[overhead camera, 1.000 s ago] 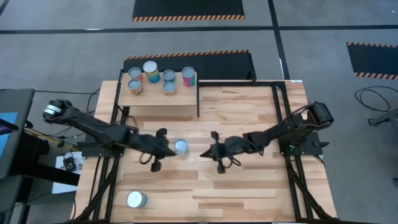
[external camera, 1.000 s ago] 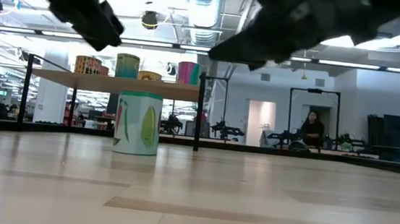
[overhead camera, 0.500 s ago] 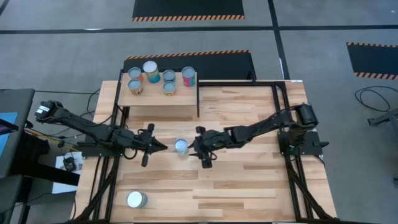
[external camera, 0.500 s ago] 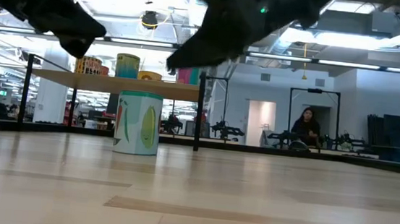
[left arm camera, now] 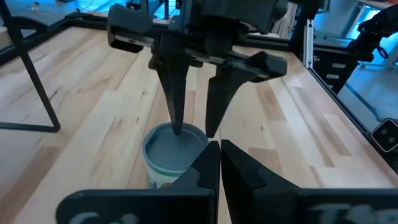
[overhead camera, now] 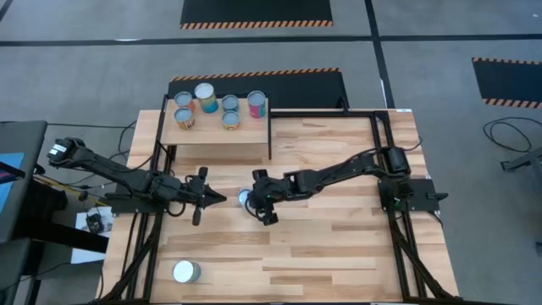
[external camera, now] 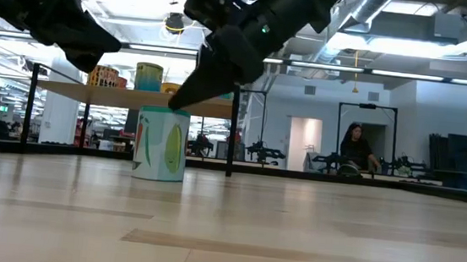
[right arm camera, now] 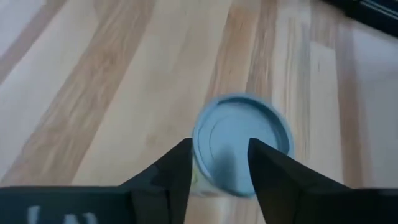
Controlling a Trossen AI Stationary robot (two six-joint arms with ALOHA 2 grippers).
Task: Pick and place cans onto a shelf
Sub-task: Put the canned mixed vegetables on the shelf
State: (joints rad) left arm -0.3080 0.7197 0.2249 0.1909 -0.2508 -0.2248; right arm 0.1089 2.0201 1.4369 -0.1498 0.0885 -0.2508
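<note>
While the right gripper (overhead camera: 251, 203) hangs over the green-and-white can (external camera: 161, 144) near the middle of the tabletop (overhead camera: 339, 246), its fingers (right arm camera: 171, 180) stand apart just above the can's silvery-blue top, one tip over the lid and the other near its rim; whether they touch the metal cannot be told. That can stands upright on the planks, in front of the shelf (overhead camera: 220, 134) and well apart from it. Facing it from the other side, the left gripper (overhead camera: 218, 199) waits near the can with its fingers (left arm camera: 239, 168) pressed together, holding nothing. On the shelf, six cans (overhead camera: 219, 108) stand upright in a loose cluster, among them one with a pink label (overhead camera: 257, 104) at the edge nearest the right arm. Another can (overhead camera: 186, 271) with a whitish top sits alone near the tabletop's front corner on the left arm's side. Beyond the tabletop, a person (external camera: 354, 147) is seated far back in the room.
</note>
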